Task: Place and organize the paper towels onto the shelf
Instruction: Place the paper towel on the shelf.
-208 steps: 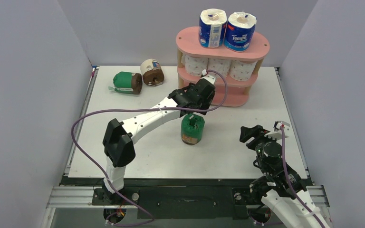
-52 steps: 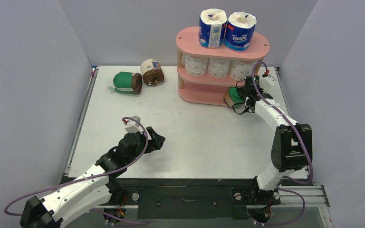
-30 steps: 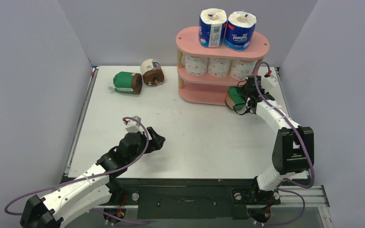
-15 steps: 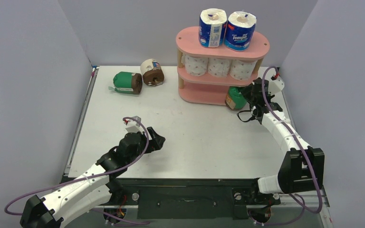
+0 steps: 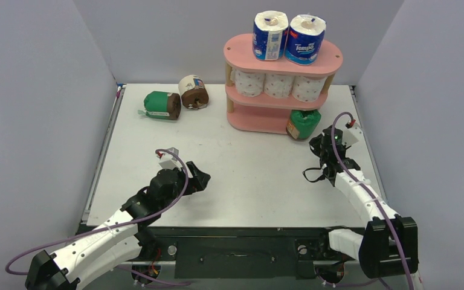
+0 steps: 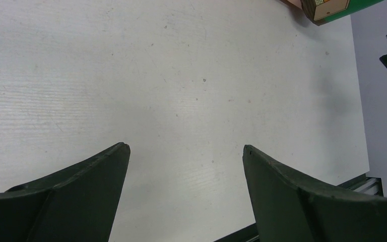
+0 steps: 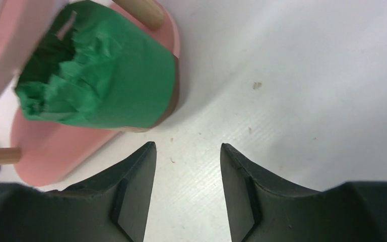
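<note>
The pink shelf stands at the back right. Two blue-white rolls stand on its top board and three white pink-dotted rolls fill the middle tier. A green-wrapped roll sits at the right end of the bottom board; it also shows in the right wrist view. Another green-wrapped roll and the cream-wrapped roll lie on the table at the back left. My right gripper is open and empty, a little in front of the shelved green roll. My left gripper is open and empty over bare table.
Grey walls close in the white table on the left, back and right. A black rail runs along the near edge. The shelf's bottom board reaches close to my right fingers.
My right gripper has let go of the green roll on the bottom board and drawn back toward the near right. The left arm has stayed still for the last seconds.
</note>
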### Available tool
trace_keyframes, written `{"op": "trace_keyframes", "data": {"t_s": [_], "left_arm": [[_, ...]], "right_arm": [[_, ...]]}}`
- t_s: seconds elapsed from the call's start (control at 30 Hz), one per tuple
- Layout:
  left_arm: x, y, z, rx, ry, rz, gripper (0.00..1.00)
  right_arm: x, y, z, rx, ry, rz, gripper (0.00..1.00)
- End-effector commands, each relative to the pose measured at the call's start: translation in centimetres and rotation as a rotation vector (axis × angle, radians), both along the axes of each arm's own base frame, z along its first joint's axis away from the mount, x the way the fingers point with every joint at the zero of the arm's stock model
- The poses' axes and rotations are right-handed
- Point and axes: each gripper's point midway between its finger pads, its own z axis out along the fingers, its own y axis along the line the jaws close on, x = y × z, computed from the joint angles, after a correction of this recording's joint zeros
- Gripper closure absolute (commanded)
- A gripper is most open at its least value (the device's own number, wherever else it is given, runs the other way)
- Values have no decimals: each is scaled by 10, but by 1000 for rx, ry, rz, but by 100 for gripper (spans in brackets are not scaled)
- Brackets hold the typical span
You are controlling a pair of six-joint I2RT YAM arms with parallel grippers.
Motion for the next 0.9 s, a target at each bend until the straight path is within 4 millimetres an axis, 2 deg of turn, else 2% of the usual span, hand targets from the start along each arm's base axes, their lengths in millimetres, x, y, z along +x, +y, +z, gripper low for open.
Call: {"op": "trace_keyframes", "data": {"t_s": [0.0,0.2,0.43,0.67,0.87], "left_arm": [[3,-6,12,-48,-33,-12,19],[1,-4,11,-52,-30,-5,19],[2,-3,7,-47,-26,3,19],[7,-2,4,-29,-21,17,19],[8,-2,2,-34,-19,30,19]], "right_arm": [[9,0,-12,27,-14,-3,56],[23,0,-27,94,-38,3,61],[47,-12,-35,194,-75,-11,63],[70,-1,-48,239,-42,25,64],[89,3,-48,269,-57,36,64]]}}
